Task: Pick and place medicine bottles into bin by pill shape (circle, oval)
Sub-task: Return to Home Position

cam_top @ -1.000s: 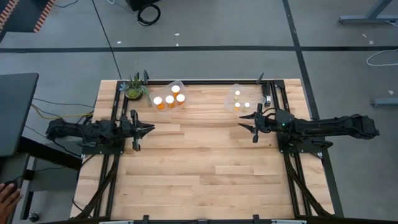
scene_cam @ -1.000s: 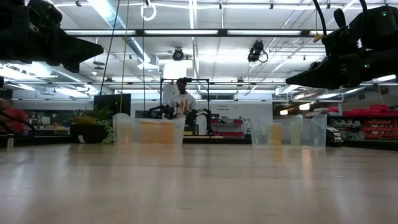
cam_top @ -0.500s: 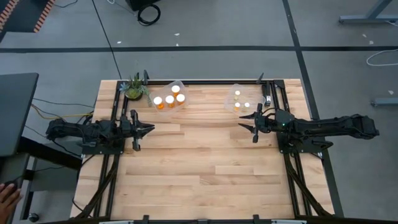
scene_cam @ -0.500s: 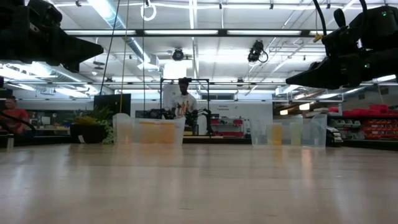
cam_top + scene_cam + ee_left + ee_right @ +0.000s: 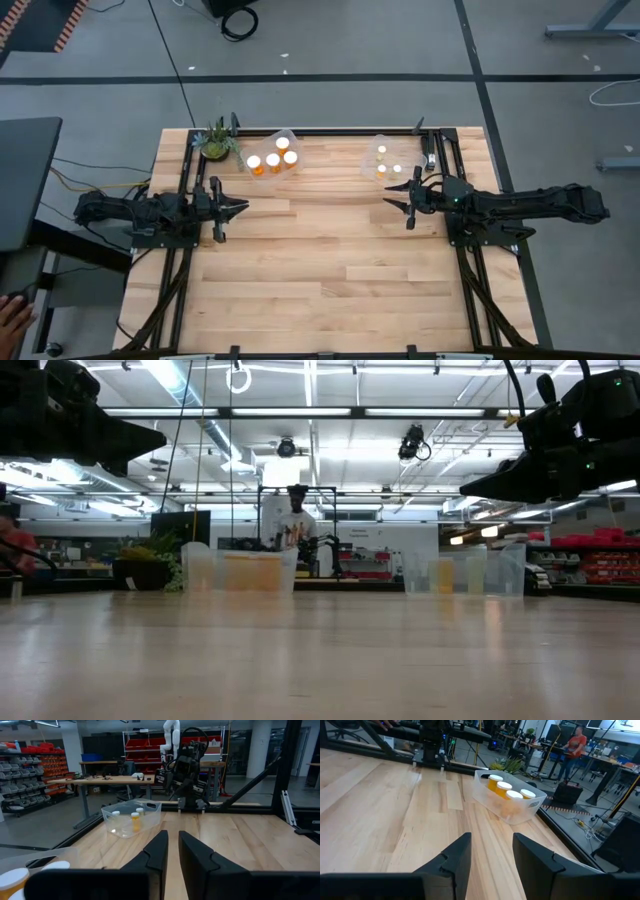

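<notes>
At the far left corner we see a small potted plant [image 5: 216, 141]. Nearer than it, the left gripper [image 5: 230, 208] hangs over the table's left side. Its fingers [image 5: 159, 851] are drawn almost together, with only a slit between them and nothing in it. Just right of the plant stands the left bin [image 5: 512, 811], where the medicine bottles [image 5: 272, 160] show four white caps from above. More bottles stand in the right bin [image 5: 150, 818], at the far edge right of centre; we count about three. None lies loose on the boards, so we judge the sorting done. Nearer than that bin the right gripper [image 5: 395, 203] hovers empty, its fingers [image 5: 456, 857] only partly open.

We judge these bottles light and stiff. They look like thin hard plastic with smooth round sides that could slip or roll out of a loose pinch. The safest hold, we think, is across the body just below the cap. Taking the cap from above would also work, since they stand close together in the bins.

The table [image 5: 320, 265] is pale wooden planking, flat and bare between the arms, framed by dark rails. Around it lies grey concrete floor [image 5: 350, 40]. Beyond is a workshop hall with benches, shelving of red bins and strip lights. One person [image 5: 295, 520] stands far behind the table, another [image 5: 576, 746] beyond its left side.
</notes>
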Tool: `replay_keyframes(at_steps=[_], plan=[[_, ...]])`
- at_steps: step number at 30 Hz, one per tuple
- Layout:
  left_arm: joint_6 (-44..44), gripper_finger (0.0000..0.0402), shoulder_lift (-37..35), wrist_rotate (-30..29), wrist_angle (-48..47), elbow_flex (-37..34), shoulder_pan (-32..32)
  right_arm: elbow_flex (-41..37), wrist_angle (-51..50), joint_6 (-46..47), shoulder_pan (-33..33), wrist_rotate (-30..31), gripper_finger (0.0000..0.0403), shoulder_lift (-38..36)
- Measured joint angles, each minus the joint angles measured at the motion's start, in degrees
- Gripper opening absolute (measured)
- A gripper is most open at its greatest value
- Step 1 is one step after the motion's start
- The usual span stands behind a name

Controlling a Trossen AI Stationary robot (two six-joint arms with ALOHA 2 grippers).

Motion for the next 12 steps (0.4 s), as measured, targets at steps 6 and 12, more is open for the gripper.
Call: replay_keyframes(at_steps=[6, 12], plan=[[0.0, 0.0049, 0.0, 0.0, 0.0, 0.0, 0.0, 0.0, 0.0, 0.0, 0.0, 0.0, 0.0151, 0.0], [0.0, 0.0056, 0.0, 0.0, 0.0, 0.0, 0.0, 0.0, 0.0, 0.0, 0.0, 0.0, 0.0151, 0.0]])
